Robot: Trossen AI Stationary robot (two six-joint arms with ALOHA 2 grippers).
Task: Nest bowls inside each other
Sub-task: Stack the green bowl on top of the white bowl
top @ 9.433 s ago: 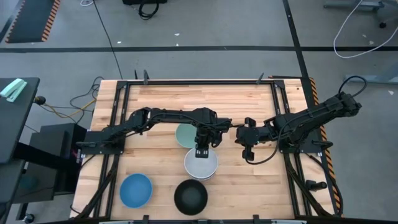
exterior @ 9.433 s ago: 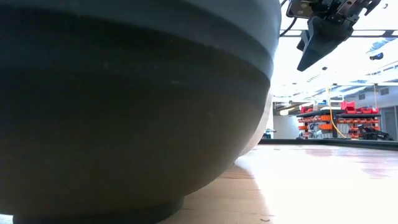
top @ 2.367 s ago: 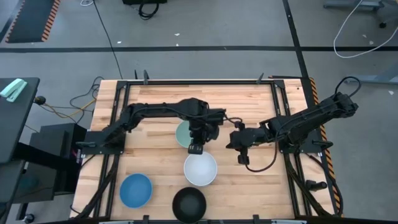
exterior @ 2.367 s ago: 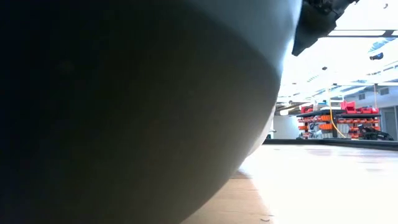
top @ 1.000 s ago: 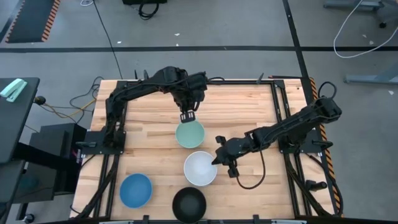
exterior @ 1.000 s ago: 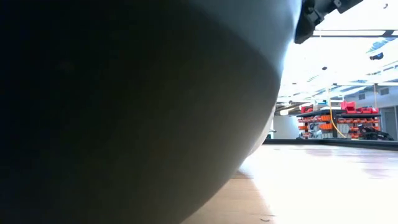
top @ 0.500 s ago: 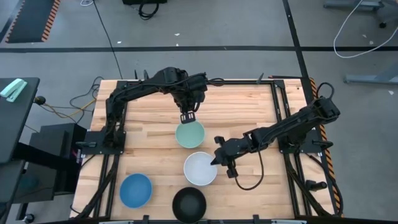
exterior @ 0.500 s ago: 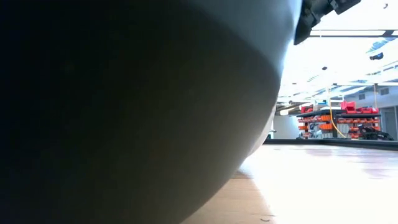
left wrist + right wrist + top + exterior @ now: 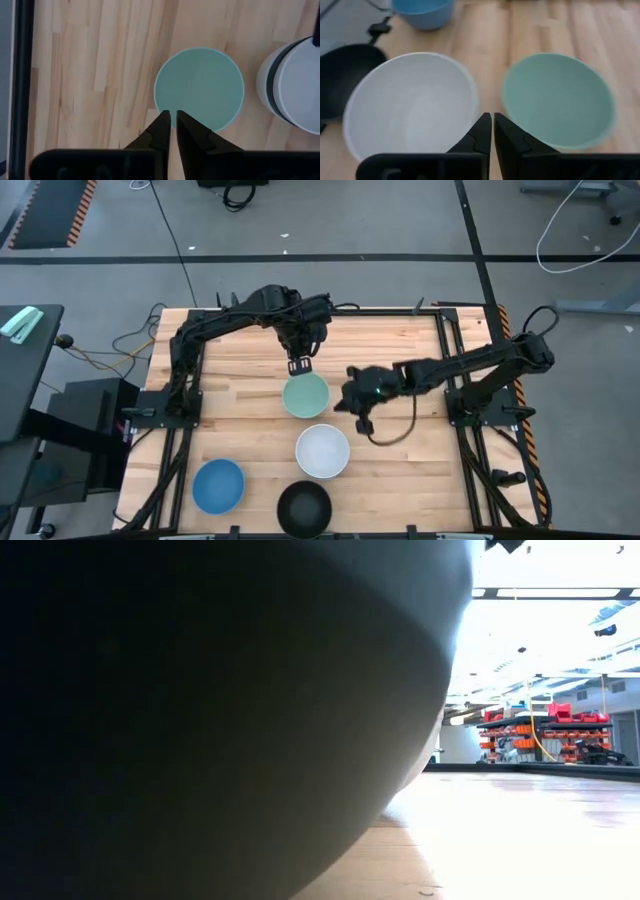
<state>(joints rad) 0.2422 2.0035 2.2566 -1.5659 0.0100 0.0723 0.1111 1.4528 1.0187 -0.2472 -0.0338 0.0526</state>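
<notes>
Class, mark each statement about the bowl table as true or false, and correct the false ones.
1. The mint green bowl sits on the table, held by no gripper. True.
2. The blue bowl is nested inside the black bowl. False: they sit apart, side by side.
3. The white bowl lies between the mint green and black bowls. True.
4. The right gripper is carrying the white bowl. False: it holds nothing.
5. The left gripper hangs near the mint green bowl's far rim. True.

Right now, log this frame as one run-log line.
left claw: above mint bowl far rim, empty | right claw: between mint bowl and white bowl, empty | blue bowl, black bowl: separate
</notes>
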